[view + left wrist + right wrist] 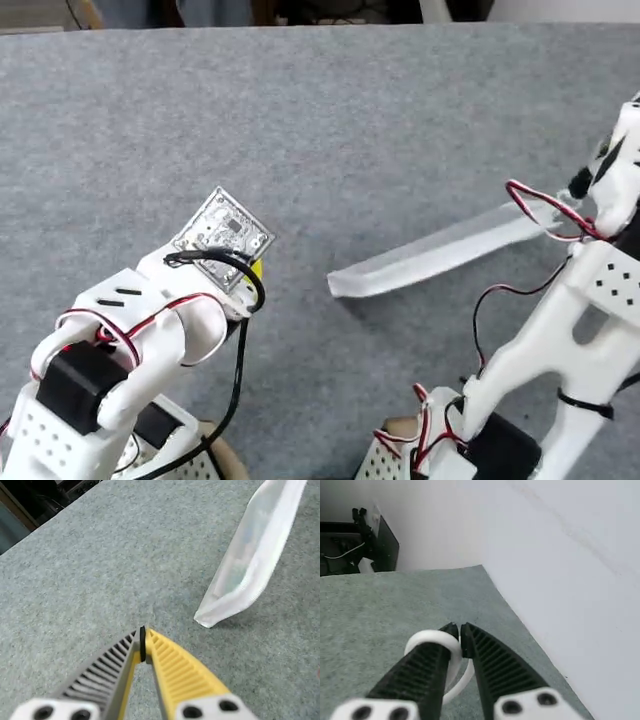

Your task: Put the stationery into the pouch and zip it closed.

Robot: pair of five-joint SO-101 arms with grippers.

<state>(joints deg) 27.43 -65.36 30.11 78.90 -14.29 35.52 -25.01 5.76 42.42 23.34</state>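
Observation:
The translucent white pouch (440,250) hangs tilted above the grey mat, its low end near the table's middle and its high end at the right arm (600,270). My right gripper (459,632) is shut on the pouch's white ring pull (427,641). In the left wrist view the pouch (255,555) lies ahead of my left gripper (142,647), apart from it. That gripper is shut with nothing in it, low over the mat. Faint greenish shapes (237,575) show through the pouch wall. In the high view the left arm's camera board (223,232) covers its fingers.
Grey felt mat (320,120) covers the table. Both arm bases stand at the front edge. The mat's edge (520,620) meets a white wall beyond the right gripper. Dark equipment (375,540) stands off the table's far side.

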